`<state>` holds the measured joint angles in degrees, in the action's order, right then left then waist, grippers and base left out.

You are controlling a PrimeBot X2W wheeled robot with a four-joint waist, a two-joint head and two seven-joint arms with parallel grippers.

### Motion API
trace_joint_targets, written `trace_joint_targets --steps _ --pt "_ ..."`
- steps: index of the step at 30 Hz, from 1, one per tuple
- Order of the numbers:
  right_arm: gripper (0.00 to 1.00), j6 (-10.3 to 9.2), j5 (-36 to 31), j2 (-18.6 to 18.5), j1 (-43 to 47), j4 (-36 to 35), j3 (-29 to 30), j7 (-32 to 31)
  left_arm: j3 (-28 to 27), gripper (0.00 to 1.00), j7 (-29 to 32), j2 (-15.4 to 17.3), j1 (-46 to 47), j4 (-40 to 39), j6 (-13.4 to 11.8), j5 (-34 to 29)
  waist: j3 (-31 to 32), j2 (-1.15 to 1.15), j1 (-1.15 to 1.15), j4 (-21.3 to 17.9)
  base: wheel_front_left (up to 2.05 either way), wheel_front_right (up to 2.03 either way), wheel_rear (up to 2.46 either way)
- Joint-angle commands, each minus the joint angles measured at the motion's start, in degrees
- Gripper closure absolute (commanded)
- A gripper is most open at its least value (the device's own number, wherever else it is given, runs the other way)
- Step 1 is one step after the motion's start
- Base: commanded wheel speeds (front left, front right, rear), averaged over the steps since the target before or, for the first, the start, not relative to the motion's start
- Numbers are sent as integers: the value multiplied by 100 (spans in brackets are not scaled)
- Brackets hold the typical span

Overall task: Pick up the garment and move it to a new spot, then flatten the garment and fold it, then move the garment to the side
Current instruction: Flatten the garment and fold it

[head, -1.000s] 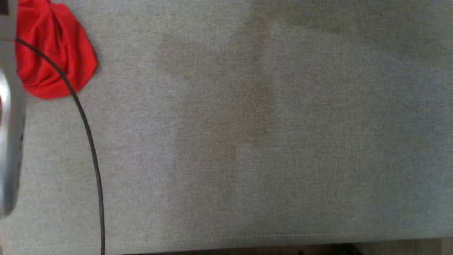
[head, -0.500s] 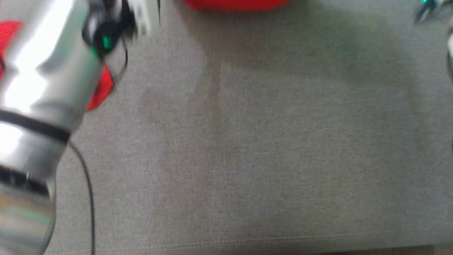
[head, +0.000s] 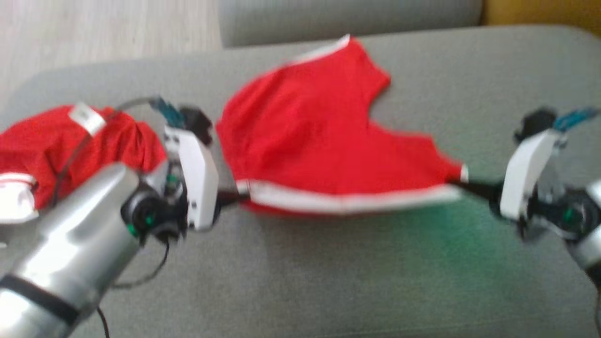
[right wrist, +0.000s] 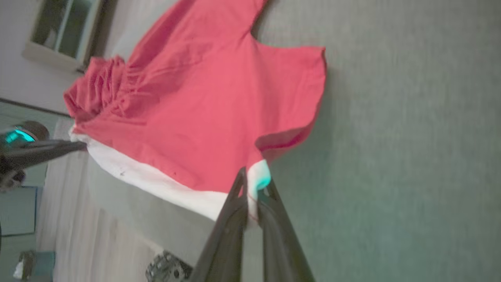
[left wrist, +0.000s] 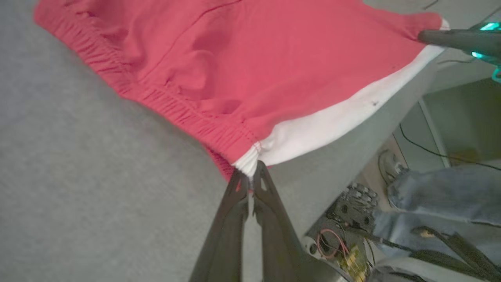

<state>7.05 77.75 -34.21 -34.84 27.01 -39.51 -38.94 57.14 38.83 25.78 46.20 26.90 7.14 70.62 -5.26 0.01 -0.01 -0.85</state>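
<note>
Two pincers, we find, clamp the red garment (head: 305,136) by its near hem, left pincer (head: 235,197) and right pincer (head: 465,184), long axis lying left-right.

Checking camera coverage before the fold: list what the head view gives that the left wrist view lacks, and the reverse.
Head view adds: a second red garment bunched at the left, and pale floor beyond the grey cushion.
Left wrist view adds: the gathered elastic waistband up close, plus blue denim and wiring past the cushion's edge.
Both: the red shorts, their white stripe stretched between the left gripper and right gripper, both shut on it.
</note>
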Motion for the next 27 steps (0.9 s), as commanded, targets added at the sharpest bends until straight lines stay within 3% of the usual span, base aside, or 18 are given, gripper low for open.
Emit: trace_joint_targets --steps 1,7,16,27 --pt "100 44 15 -431 310 -475 -114 -387 -162 100 289 381 26 -475 -110 223 390 -1 1 -103 0 0 0" --pt "100 44 111 -878 939 -1198 -17 -848 -103 100 631 737 -492 -1271 -462 538 475 -1 1 -154 0 0 0" --pt "100 44 285 -756 616 -1121 527 -1339 -225 100 1209 978 -297 -1542 -624 912 80 -1 1 -8 0 0 0" --pt "100 44 250 -258 -1380 166 1023 -2495 -925 100 1693 521 1115 -1050 -995 1466 -1161 -1 1 476 0 0 0"
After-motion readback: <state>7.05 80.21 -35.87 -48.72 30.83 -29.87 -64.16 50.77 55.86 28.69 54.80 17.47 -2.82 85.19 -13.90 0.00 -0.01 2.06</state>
